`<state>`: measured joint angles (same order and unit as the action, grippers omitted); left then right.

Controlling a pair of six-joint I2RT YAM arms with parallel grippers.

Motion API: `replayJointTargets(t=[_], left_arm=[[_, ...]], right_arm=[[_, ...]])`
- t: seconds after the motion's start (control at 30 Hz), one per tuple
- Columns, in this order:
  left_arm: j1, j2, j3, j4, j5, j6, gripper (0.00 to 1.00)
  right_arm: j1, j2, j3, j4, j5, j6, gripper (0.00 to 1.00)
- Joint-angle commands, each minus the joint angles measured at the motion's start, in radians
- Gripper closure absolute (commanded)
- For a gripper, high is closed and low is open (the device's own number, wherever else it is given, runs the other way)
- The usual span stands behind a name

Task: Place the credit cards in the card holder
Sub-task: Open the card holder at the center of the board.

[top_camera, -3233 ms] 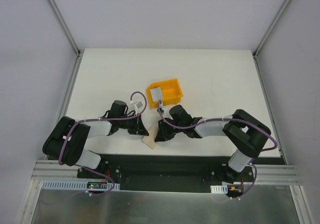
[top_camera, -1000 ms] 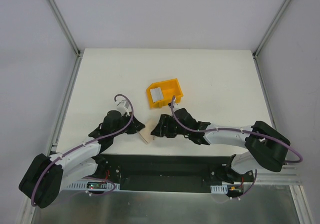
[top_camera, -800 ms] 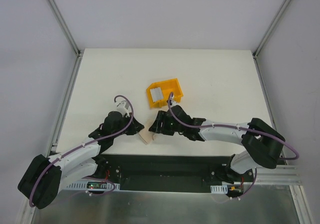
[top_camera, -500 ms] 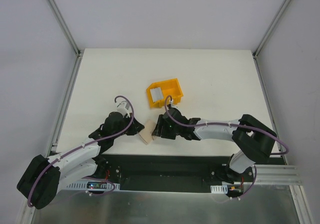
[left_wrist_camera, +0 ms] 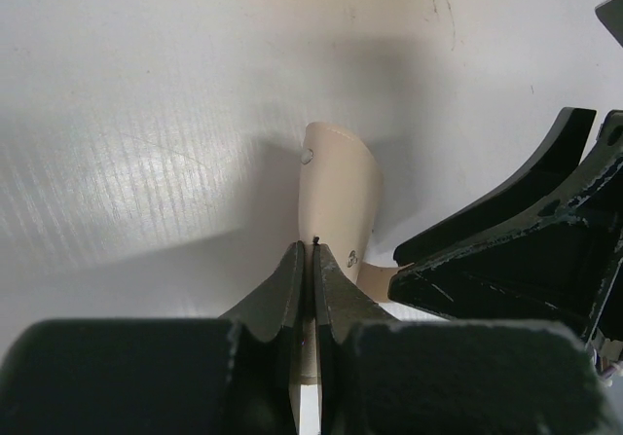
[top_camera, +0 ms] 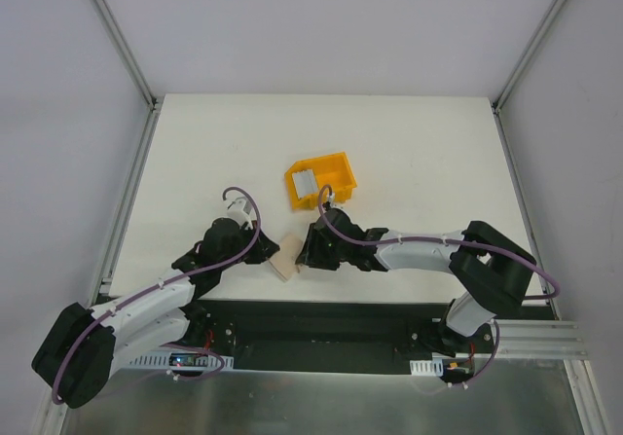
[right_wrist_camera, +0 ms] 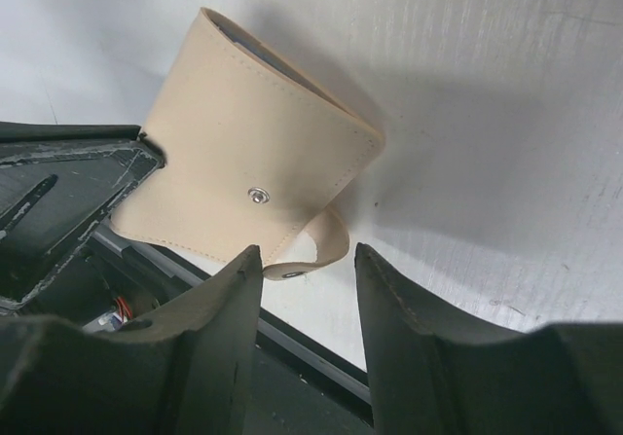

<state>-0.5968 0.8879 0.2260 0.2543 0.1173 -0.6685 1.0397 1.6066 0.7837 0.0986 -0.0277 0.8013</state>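
A small, roughly square beige card holder of soft leather-like material is seen folded, with stitched edges, a round metal snap button on its face and a short looped strap at its edge. It is found on the white table near the front edge, at 6 o'clock from the yellow plastic bin, in which shiny silvery-grey credit cards are held.

The left gripper, at 9 o'clock from the card holder, is pressed together on a thin beige edge of it. The right gripper, at 3 o'clock, is spread, with the strap seen between its jaws; whether it touches the holder cannot be told.
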Motion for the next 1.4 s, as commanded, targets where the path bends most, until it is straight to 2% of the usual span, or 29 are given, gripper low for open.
replayJointTargets(t=[0.0,0.67,0.77,1.37], left_arm=[[-0.009,-0.023,0.024,0.0,-0.025,0.012,1.0],[-0.009,-0.037,0.032,-0.035,-0.034,0.024,1.0],[-0.009,-0.04,0.027,-0.039,-0.044,0.02,1.0],[-0.009,-0.067,0.009,-0.044,-0.059,-0.002,1.0]], right_arm=[[0.005,-0.02,0.003,-0.007,-0.008,0.001,0.58],[0.006,-0.037,-0.055,0.036,-0.017,0.022,0.71],[0.005,-0.043,-0.066,0.035,-0.021,0.025,0.76],[0.019,-0.016,-0.104,0.154,-0.066,0.085,0.72]])
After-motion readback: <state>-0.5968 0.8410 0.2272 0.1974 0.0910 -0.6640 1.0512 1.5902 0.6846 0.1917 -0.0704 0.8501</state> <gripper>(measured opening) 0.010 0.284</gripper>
